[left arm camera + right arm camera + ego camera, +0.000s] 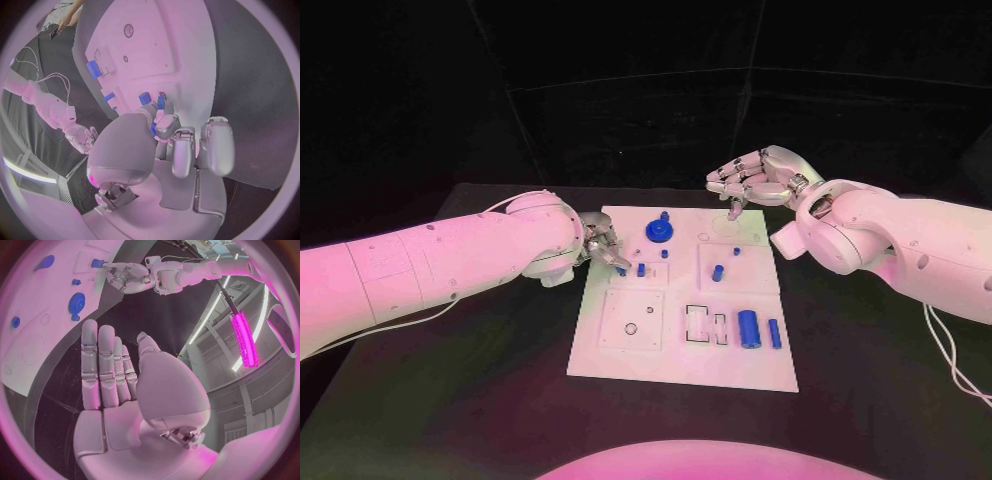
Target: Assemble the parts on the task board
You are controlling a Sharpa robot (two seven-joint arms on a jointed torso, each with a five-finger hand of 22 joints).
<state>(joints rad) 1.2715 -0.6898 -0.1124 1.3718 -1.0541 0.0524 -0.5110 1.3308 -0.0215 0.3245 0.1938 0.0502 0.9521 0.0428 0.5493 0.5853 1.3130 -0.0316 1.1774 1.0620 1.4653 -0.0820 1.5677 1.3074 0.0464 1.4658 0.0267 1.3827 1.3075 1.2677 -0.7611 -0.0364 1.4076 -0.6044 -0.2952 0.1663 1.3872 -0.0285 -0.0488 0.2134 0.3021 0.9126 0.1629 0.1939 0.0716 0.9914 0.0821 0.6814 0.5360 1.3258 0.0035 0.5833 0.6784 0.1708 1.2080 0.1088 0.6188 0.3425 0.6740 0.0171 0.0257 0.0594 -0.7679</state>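
Observation:
The white task board (678,360) lies in the middle of the table. On it are a blue gear (658,233), small blue pegs (718,272), a blue cylinder (749,325) and a blue bar (775,333). My left hand (600,245) sits at the board's left edge, fingers curled, pinching a small blue part (620,268) low over the board beside another blue peg (642,269). The left wrist view shows that blue part (154,129) between thumb and finger. My right hand (754,178) hovers above the board's far edge and holds nothing. Its fingers (103,365) are partly curled toward the thumb.
Square recessed panels (636,320) with small holes and a slotted frame (704,325) take up the board's near half. Black table (473,400) surrounds the board. The right wrist view shows the gear (77,301) and my left hand (128,277) across the board (37,350).

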